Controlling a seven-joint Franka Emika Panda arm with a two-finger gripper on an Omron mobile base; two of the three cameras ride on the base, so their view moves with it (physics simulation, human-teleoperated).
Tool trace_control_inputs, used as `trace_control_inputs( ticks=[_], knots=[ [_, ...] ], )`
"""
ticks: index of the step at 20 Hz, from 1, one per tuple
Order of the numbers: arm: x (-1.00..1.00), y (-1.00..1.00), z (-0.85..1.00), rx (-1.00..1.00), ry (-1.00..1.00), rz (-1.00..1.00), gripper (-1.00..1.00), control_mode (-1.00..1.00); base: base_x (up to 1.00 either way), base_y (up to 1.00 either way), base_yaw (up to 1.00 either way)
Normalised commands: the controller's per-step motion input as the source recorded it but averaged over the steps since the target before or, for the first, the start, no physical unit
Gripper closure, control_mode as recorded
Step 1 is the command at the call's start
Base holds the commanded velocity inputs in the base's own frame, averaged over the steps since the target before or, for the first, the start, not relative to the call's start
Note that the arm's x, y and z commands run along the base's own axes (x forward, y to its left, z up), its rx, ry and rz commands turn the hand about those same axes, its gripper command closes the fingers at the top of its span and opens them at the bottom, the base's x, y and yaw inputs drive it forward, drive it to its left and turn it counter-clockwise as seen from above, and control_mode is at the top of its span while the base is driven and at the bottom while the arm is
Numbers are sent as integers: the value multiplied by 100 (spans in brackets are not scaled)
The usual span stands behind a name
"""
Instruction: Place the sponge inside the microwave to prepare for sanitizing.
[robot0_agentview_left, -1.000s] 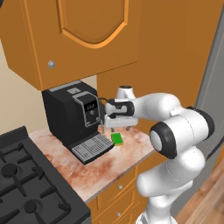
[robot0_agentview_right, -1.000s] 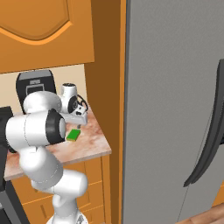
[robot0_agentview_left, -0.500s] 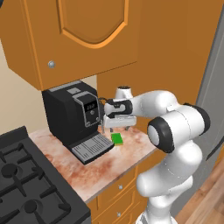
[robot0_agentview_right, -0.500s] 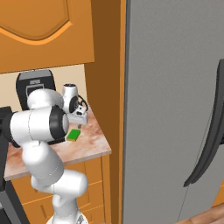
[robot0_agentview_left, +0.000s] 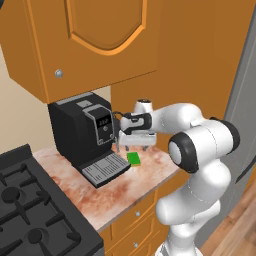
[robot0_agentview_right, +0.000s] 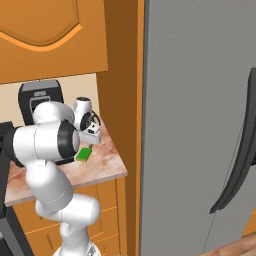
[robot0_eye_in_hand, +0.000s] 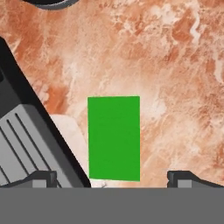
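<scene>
Sponge (robot0_eye_in_hand: 113, 138) flat on table (robot0_eye_in_hand: 175, 65), likely light, soft, squashy; pinch across long sides. Fingers (robot0_eye_in_hand: 113, 177) wide open, empty, above it.

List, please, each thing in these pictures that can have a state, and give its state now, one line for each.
Bright green rectangular sponge: lying flat on the marbled counter beside the coffee machine's tray, not gripped.
Two-finger gripper: open, above the sponge, one fingertip on each side.
Black coffee machine: upright on the counter; nothing stands on its grey drip tray.
Orange wall cabinet door: closed.
Grey refrigerator door: closed.
</scene>
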Motion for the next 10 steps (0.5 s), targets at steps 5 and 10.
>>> trace_control_inputs(
  ticks=[5, 10],
  knots=[
    [2, 0, -15, 4, 0, -15, -100, -100, 0, 0, 0],
    [1, 0, -20, 0, -1, -14, -100, -100, 0, 0, 0]
  ],
)
